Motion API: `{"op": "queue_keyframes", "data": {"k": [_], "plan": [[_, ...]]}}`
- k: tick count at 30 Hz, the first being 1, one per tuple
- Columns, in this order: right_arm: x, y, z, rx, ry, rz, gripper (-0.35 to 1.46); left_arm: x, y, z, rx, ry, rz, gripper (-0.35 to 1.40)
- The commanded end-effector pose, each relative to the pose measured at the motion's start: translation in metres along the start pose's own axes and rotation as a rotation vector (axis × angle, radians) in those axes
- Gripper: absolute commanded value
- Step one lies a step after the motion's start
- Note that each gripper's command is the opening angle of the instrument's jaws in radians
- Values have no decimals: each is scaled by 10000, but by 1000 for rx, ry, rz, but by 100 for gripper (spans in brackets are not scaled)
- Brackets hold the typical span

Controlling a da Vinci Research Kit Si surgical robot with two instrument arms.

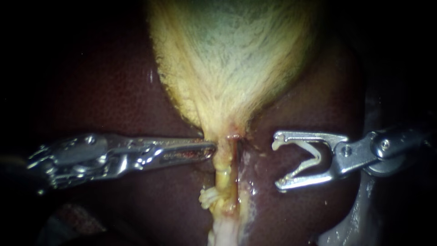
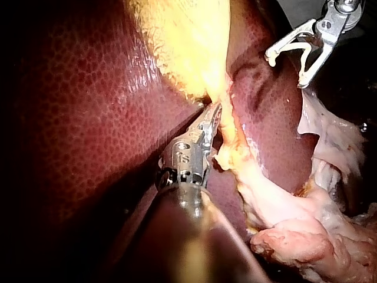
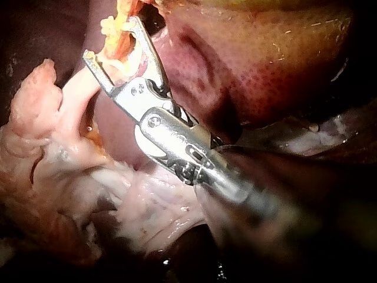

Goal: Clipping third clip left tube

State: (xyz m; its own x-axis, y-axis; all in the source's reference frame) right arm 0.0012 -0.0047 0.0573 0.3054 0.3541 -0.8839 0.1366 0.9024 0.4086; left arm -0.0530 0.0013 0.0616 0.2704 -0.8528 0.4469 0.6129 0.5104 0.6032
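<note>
- The left tube [image 1: 221, 171], a thin yellowish strand, runs from the tapered neck of the gallbladder [image 1: 232, 54] toward the near edge of the scene. It lies right at the tip of the left instrument, with dark liver [image 1: 114, 91] on either side.
- The left instrument [image 1: 212, 148] reaches in from the left. Its jaws are drawn close together, and their tips appear to nip the tissue where the gallbladder narrows into the tube.
- The right instrument [image 1: 276, 160] sits to the right of the tube, with a strip of bare liver between them. Its jaws stand wide apart, each touching one leg of the open pale clip [image 1: 317, 157] they carry, and the clip's mouth faces the tube.
- The tube looks soft, wet and slippery, and slight enough to tear or slide under pressure. The bare stretch just near of the gallbladder's neck, level with the clip, seems the best place to close on it.
- A thin red strand [image 1: 235, 152] lies just right of the tube, touching it or nearly so. It sits on the side the clip would come from, so it could be caught along with the tube.
- Nearer along the tube is a pale knotted lump [image 1: 208, 197]. It may be a clip already in place, but this cannot be told for sure.
- Ragged whitish tissue [image 1: 224, 230] trails off at the near end.
- In the right wrist view the tube seems framed by the open clip. The endoscope view shows them apart, so that is likely only the line of sight.
</note>
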Motion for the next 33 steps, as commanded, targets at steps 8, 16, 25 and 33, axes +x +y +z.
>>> {"op": "queue_keyframes", "data": {"k": [8, 16, 25, 33], "plan": [[-5, -4, 20, 10, 1, -7, 60, 1, 6, -14, 8, 3, 2, -35], [-25, -9, 83, 55, -1, 109, 58, 5, 24, -54, -7, 0, 5, -35], [-61, 10, 138, 69, -18, 250, 52, 0, 17, -64, -9, 0, 1, -35], [-112, 30, 148, 51, -105, 258, 52, -2, 6, -69, -12, 0, -1, -35]]}}
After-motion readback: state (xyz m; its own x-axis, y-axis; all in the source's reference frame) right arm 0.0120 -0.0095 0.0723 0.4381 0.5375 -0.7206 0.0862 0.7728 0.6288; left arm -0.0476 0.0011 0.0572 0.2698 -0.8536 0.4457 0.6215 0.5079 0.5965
